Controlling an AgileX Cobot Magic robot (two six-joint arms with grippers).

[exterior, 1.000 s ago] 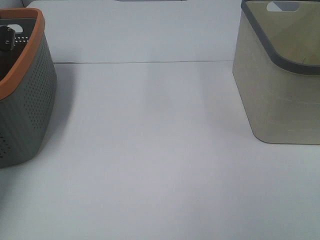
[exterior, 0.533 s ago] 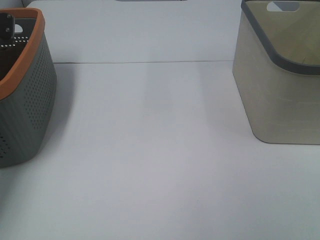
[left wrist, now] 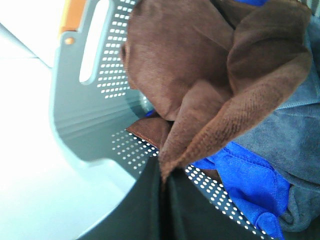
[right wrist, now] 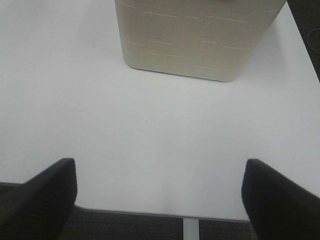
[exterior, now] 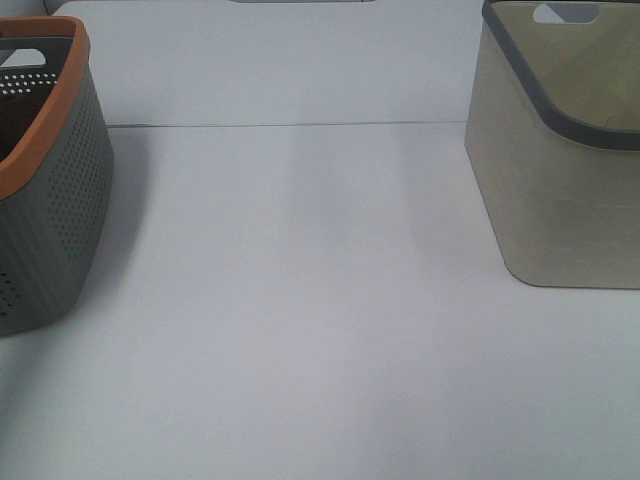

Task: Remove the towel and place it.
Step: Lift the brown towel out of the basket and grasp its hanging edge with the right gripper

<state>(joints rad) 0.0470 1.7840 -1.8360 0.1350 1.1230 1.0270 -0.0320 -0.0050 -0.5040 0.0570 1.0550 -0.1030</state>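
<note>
The towel [left wrist: 175,60] is a dark reddish-brown plush cloth, bunched up inside the grey perforated basket [left wrist: 85,115]. My left gripper [left wrist: 164,172] is shut on a fold of the towel, pinched between its black fingers [left wrist: 142,210]. In the high view the grey basket with the orange rim [exterior: 60,200] stands at the left; neither the towel nor the left gripper shows there. My right gripper [right wrist: 159,167] is open and empty above the table's front edge, well short of the beige basket [right wrist: 200,40].
A blue cloth [left wrist: 235,175] and a grey cloth [left wrist: 295,135] lie in the grey basket beside the towel. The beige basket with a grey rim [exterior: 560,180] stands at the right of the white table [exterior: 300,300].
The black part of my left gripper that showed over the grey basket's far rim in the high view has moved up and out of that view.
</note>
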